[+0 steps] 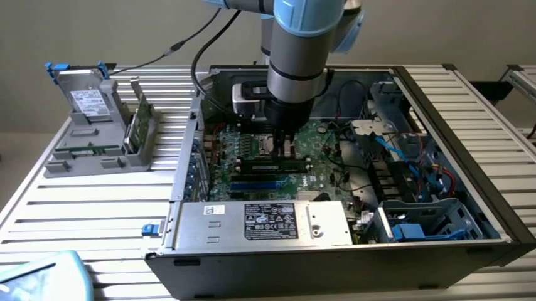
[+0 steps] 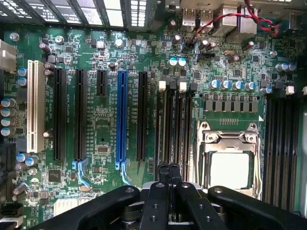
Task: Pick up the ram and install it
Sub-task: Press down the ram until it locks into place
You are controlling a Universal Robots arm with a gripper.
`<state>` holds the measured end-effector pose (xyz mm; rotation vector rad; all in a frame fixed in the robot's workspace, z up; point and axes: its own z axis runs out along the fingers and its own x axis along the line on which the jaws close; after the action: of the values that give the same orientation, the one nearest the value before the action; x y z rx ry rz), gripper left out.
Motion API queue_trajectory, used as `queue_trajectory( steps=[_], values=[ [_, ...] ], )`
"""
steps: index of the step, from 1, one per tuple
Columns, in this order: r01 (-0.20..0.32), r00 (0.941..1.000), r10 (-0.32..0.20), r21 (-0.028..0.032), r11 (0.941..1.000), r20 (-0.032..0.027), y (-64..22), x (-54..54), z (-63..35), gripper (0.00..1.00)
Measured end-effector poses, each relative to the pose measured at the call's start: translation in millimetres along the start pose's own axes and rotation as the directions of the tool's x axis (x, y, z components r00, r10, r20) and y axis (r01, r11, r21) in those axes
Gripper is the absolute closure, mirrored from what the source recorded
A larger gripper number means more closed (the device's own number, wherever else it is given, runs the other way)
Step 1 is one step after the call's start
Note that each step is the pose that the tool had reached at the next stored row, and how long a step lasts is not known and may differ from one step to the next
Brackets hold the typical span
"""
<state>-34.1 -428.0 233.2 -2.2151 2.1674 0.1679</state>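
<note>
ram (image 1: 270, 167) stands upright in a slot on the motherboard (image 1: 327, 163), just below the hand (image 1: 282, 145), pale label facing sideways. Hand sits right above it, fingers (image 2: 165, 175) pressed together and holding nothing; in the wrist view the fingertips hover over the memory slots (image 2: 172, 124) beside the CPU socket (image 2: 229, 160).

Around it: blue expansion slot (image 2: 122, 120) and black ones next to the memory slots, power supply (image 1: 263, 222) along the near case edge, drive cage (image 1: 423, 219) and loose cables toward the exterior view's right. Arm (image 1: 302, 50) comes straight down into the open case (image 1: 469, 125), blocks the board behind it.

On the worktop (image 1: 92, 200), exterior view's left: grey holder (image 1: 96, 147) with a grey drive (image 1: 84, 100) and a green card (image 1: 142, 122) standing upright.

The slot latches near the ram are hard to make out.
</note>
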Motion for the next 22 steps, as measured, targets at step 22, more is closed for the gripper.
queue_trajectory(
  steps=[22],
  values=[
    [0.0, 1.0, 0.0, 0.0009, 1.0, -0.0004, 4.2, 0.9, 8.6, 0.89]
  ],
)
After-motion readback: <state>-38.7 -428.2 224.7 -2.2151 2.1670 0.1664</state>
